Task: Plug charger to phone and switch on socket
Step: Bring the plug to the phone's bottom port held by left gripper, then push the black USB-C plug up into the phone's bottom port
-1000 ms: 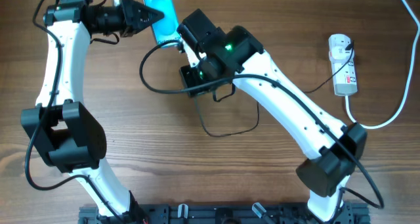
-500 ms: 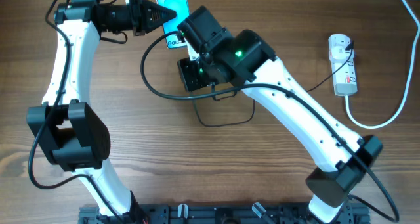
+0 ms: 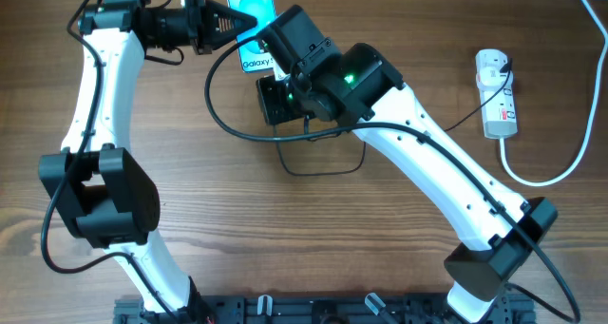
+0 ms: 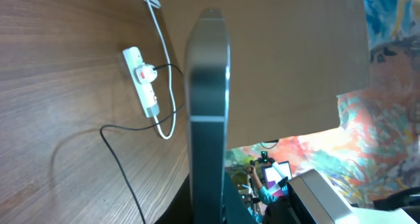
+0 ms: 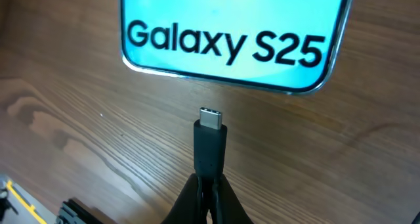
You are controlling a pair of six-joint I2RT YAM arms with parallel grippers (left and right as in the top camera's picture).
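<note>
The phone point(image 3: 253, 10), turquoise screen with "Galaxy" text, is held at the table's far edge by my left gripper point(image 3: 237, 22), which is shut on its side. In the left wrist view the phone point(image 4: 209, 106) shows edge-on between the jaws. My right gripper point(image 5: 209, 184) is shut on the charger plug point(image 5: 210, 142); its metal tip points at the phone's bottom edge point(image 5: 230, 40) with a small gap. The black charger cable point(image 3: 323, 169) loops under the right arm and runs to the white socket point(image 3: 497, 93) at the right. The socket also shows in the left wrist view point(image 4: 142, 79).
A thick white cable point(image 3: 570, 162) curves from the socket along the right side and off the top right. The right arm point(image 3: 418, 143) spans the table's middle. The left arm point(image 3: 90, 105) stands along the left side.
The right gripper with the plug has shifted slightly left and toward the phone. The left gripper and the phone have stayed almost still over the last half second.
</note>
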